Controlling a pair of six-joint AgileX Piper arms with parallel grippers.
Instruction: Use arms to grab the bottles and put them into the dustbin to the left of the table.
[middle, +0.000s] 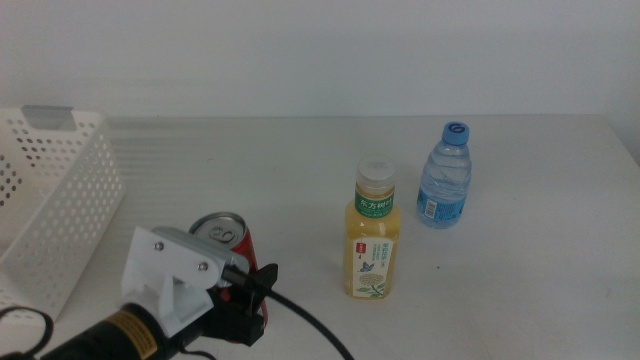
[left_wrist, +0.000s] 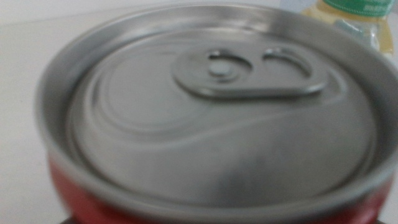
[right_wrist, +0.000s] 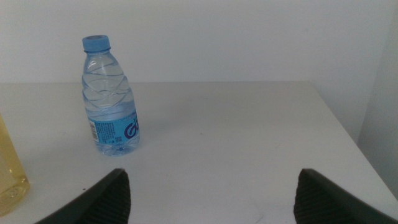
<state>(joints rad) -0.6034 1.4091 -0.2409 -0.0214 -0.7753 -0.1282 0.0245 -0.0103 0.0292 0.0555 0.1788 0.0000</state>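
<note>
The red drinks can stands near the table's front left, and my left gripper is right at it, its white body covering the can's lower part. The can's silver lid fills the left wrist view. The yellow tea bottle stands upright mid-table; slivers of it show in both wrist views. The clear water bottle stands behind and to its right. My right gripper is open and empty, facing the water bottle from a distance, and is out of the middle view.
The white perforated dustbin sits at the table's left edge, left of the can. The off-white table runs to a white wall at the back. A black cable trails from the left arm down to the right, out of the middle view.
</note>
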